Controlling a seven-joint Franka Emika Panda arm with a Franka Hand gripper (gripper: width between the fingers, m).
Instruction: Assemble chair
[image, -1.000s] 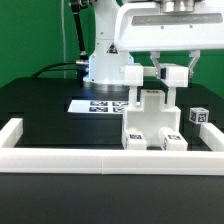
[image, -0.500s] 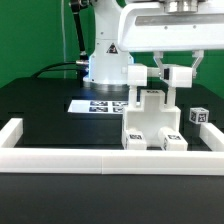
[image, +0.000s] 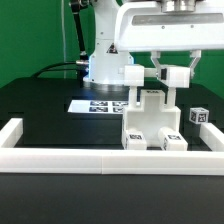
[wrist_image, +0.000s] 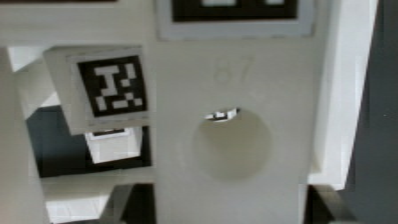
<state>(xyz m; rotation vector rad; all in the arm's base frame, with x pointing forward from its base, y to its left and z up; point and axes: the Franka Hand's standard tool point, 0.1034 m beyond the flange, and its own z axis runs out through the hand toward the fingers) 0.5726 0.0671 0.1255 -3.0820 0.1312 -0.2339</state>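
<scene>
gripper (image: 160, 74): upper right of centre in exterior view, clamped tight on upright post of chair (image: 148, 118)
chair: right of centre, standing on black table (image: 40, 110), just behind border frame (image: 100, 160)
tagged block (image: 199, 117): right edge, apart from chair
marker board (image: 100, 104): centre, flat, behind chair
wrist view: white chair face with oval dimple, tag (wrist_image: 111, 85) beside it

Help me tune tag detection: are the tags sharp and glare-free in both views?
Exterior view: evenly lit, chair whites nearly washed out, its tags tiny and blurred; wrist view: soft close-up focus, large tag legible, no glare.
</scene>
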